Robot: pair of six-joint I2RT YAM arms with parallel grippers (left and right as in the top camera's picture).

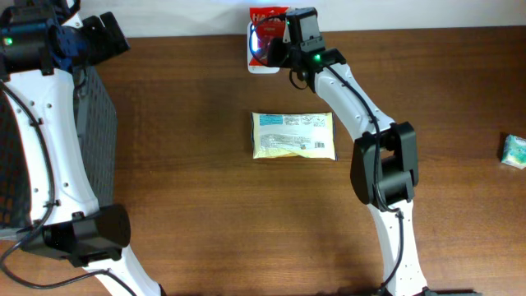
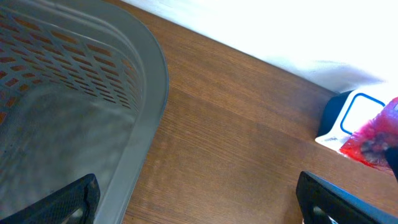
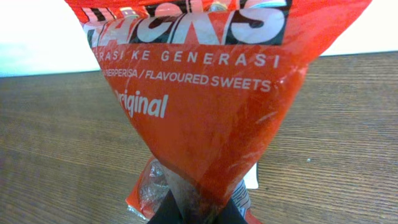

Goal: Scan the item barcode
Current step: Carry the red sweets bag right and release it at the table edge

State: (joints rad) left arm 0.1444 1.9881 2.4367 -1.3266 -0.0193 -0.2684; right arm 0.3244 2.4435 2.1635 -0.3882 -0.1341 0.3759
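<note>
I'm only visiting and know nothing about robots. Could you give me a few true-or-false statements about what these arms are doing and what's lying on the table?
1. The right jaws are shut on a red sweets bag. True.
2. The yellow packet lies inside the grey basket. False: it lies flat on the table, mid-scene and well apart from the basket.
3. The left jaws grip a packet. False: they stand open with nothing between them, next to the basket.
4. A small teal item sits near the table's right edge, far from both arms. True.
</note>
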